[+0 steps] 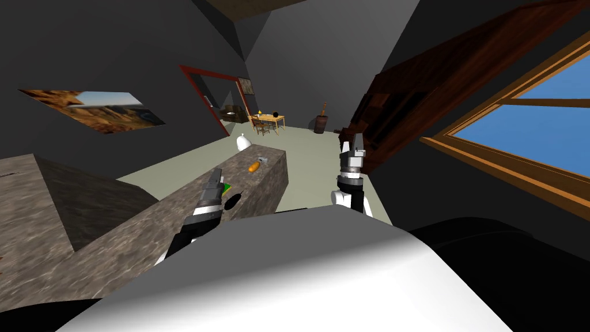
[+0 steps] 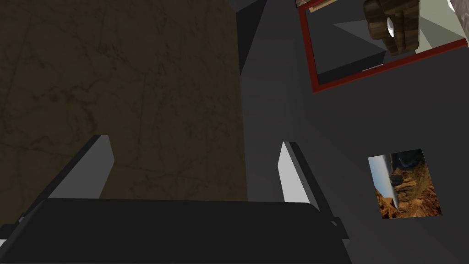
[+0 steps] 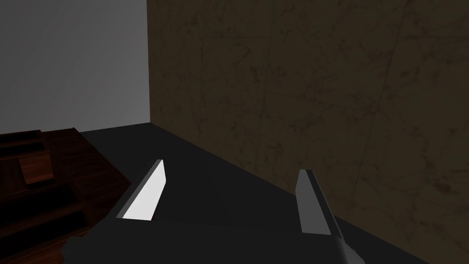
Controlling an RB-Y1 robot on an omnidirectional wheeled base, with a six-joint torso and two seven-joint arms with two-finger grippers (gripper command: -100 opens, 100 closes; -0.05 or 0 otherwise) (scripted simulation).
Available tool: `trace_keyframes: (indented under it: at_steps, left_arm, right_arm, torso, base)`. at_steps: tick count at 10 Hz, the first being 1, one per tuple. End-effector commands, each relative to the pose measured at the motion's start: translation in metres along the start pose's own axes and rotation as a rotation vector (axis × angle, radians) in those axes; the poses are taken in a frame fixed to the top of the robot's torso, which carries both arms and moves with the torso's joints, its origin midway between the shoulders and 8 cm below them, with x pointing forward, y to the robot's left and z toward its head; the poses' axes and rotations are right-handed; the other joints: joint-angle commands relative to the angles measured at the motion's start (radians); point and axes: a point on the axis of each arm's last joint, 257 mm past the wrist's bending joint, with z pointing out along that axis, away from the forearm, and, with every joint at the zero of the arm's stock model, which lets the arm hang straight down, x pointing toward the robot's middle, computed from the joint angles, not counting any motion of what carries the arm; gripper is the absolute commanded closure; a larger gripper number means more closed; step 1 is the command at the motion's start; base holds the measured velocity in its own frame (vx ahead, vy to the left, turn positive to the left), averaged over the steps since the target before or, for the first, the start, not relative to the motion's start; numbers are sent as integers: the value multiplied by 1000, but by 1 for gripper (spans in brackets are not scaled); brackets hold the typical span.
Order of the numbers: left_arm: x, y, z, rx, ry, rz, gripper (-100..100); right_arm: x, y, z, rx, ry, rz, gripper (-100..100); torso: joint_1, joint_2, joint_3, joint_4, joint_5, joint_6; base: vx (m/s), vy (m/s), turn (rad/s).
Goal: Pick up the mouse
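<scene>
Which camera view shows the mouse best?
The head view: the black mouse lies on the stone counter just beside the left gripper. Both wrist cameras point elsewhere, at dark walls and a mottled brown surface.

long mottled grey-brown desk [image 1: 132, 242] reads as veined stone, matt and a bit rough. tall dark reddish shelf unit [image 1: 403, 104] is grained wood with a slight sheen, orange-brown window frame [image 1: 507, 167] smooth wood. left gripper [image 2: 194, 140] has thin light grey fingers [image 2: 293, 178], smooth and matt
</scene>
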Motion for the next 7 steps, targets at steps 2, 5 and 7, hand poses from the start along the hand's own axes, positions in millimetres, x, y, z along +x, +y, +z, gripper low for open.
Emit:
trace_keyframes:
  at_steps: [2,5,7]
  left_arm:
    - [2,17,-9,-61,46,62,-100]
    - [6,37,-24,-139,115,125,-100]
    - [7,47,-32,-176,152,162,-100]
  right_arm:
    - [0,0,0,0,0,0,0]
    - [0,0,0,0,0,0,0]
    - [0,0,0,0,0,0,0]
  torso:
    - [1,0,0,0,0,0]
    - [0,-1,0,0,0,0]
    - [0,0,0,0,0,0]
  base:
    - [4,27,-145]
    - [8,20,-114]
    - [3,21,-113]
